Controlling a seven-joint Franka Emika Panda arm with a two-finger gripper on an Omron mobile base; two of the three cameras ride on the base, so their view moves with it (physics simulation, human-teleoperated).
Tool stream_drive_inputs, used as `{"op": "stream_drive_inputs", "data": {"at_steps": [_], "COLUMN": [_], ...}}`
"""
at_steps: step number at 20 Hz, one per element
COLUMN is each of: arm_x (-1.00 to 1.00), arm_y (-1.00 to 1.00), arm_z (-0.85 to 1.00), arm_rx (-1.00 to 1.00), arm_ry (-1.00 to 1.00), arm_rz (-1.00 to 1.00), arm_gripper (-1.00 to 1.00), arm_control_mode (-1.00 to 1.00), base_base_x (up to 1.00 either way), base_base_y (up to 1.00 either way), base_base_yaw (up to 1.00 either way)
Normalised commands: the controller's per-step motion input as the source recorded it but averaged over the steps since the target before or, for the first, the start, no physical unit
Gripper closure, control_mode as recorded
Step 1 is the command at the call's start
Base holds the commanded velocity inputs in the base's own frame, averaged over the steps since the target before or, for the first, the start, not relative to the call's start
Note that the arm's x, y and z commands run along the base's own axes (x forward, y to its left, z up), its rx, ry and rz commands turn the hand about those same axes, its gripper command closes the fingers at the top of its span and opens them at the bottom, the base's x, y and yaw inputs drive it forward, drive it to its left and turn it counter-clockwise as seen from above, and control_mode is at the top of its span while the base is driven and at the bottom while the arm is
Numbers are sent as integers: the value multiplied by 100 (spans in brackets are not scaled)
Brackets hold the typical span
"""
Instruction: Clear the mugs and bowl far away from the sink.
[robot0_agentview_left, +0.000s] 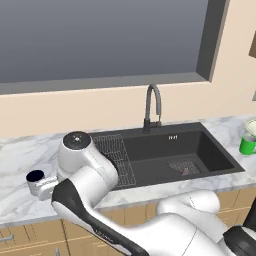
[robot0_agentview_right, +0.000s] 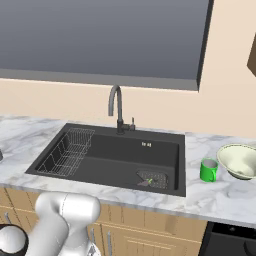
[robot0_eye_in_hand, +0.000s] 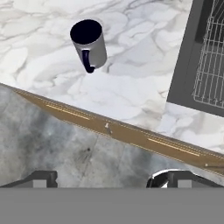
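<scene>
Nearest, the hand view looks down on the gripper (robot0_eye_in_hand: 107, 177), jaws spread wide and holding nothing, above the counter's front edge, with the navy mug (robot0_eye_in_hand: 89, 42) upright on the marble counter (robot0_eye_in_hand: 131, 92) beyond, left of the sink (robot0_eye_in_hand: 186, 61). Further off, the right base view shows the green mug (robot0_agentview_right: 209, 169) just beside the cream bowl (robot0_agentview_right: 239, 160) on the counter's right end, past the sink's right rim, with the gooseneck faucet (robot0_agentview_right: 116, 107) behind the basin.

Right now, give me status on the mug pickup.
Gripper open, empty, over the counter edge. Navy mug upright on marble left of the sink. Green mug and bowl sit right of it. Nothing in the way.
</scene>
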Motion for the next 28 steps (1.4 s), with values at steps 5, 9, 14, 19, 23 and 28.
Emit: {"op": "stream_drive_inputs", "data": {"at_steps": [5,9,14,19,23,28], "arm_x": [31,36,37,33,26,20], "arm_y": [41,20,23,29,26,23], "arm_z": [-6,-10,-21,-32,-26,-20], "arm_rx": [1,1,0,0,0,0], "arm_ry": [0,0,0,0,0,0], "arm_rz": [0,0,0,0,-2,-6], "arm_gripper": [-100,-100,-100,-100,-100,-100], "arm_control_mode": [-100,-100,-100,-100,-100,-100], "base_base_x": [0,0,0,0,0,0], "base_base_y": [0,0,0,0,0,0], "base_base_yaw": [0,0,0,0,0,0]}}
